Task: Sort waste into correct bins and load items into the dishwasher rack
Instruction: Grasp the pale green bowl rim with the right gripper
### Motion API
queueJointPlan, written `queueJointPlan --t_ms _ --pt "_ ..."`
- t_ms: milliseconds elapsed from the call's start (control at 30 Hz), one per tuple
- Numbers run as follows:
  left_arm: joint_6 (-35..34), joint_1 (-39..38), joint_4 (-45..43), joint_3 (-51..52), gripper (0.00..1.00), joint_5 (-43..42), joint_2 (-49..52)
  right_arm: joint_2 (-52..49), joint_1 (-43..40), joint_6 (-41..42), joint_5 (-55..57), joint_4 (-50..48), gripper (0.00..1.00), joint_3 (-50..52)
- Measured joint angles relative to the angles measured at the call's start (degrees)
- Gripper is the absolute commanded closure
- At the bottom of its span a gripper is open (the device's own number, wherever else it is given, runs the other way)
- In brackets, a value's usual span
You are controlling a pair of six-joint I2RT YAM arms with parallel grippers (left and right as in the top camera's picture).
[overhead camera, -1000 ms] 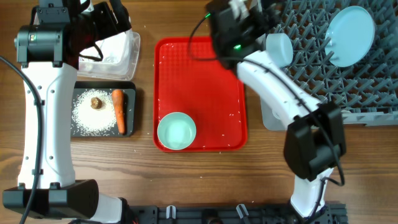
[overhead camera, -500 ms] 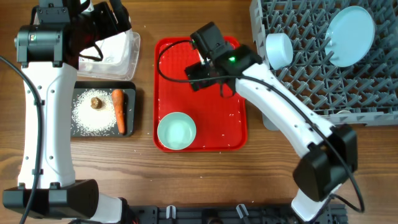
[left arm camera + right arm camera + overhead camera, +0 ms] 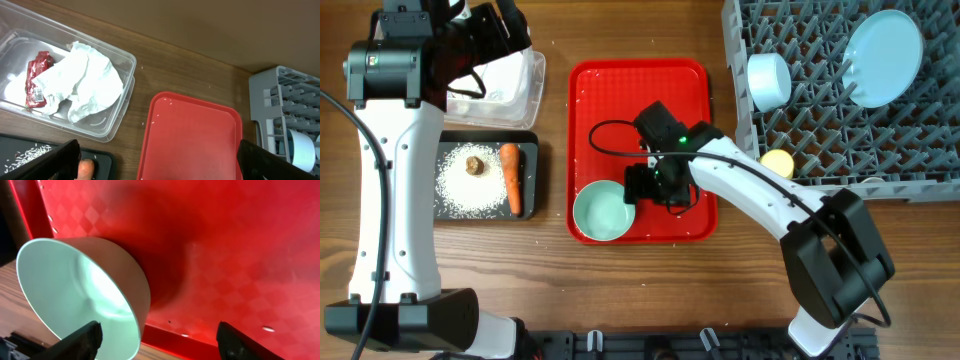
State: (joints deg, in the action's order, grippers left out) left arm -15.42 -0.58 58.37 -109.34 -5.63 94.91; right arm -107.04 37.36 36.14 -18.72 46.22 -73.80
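The pale green bowl (image 3: 604,210) sits upright in the near-left corner of the red tray (image 3: 640,90). The right gripper (image 3: 652,190) hangs just right of it, fingers apart around the bowl's wall and not yet clamped. The step looks like loading. The next move would be to pinch the rim, lift, and carry the bowl right to the grey dishwasher rack (image 3: 820,120). The left gripper (image 3: 157,160), wide apart and empty, hovers by the clear tub (image 3: 120,120) at far left.

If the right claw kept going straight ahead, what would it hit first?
Probably the pale green bowl on the red tray, right ahead between the fingers of the right gripper; depth is unclear.
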Motion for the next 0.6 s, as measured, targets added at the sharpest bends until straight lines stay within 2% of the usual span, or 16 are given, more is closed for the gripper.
queueJointPlan --t_ms 67,233,367,433,500,600 --pt "0.0 0.0 0.0 0.0 0.0 0.0 0.0 0.0 0.0 1.6 -0.5 -0.4 0.4 0.2" --pt "0.0 0.0 0.0 0.0 0.0 0.0 0.0 -0.3 0.1 3.4 -0.6 -1.1 0.51 0.2" --pt "0.0 0.0 0.0 0.0 0.0 0.0 0.0 -2.0 0.2 4.1 -0.8 -1.6 0.53 0.2" --pt "0.0 0.0 0.0 0.0 0.0 0.0 0.0 -2.7 0.3 4.2 -0.8 -1.8 0.57 0.2" --pt "0.0 0.0 0.0 0.0 0.0 0.0 0.0 -3.0 0.3 4.4 -0.8 -2.0 0.64 0.3" --pt "0.0 0.0 0.0 0.0 0.0 0.0 0.0 -3.0 0.3 4.7 -1.1 -2.2 0.8 0.3"
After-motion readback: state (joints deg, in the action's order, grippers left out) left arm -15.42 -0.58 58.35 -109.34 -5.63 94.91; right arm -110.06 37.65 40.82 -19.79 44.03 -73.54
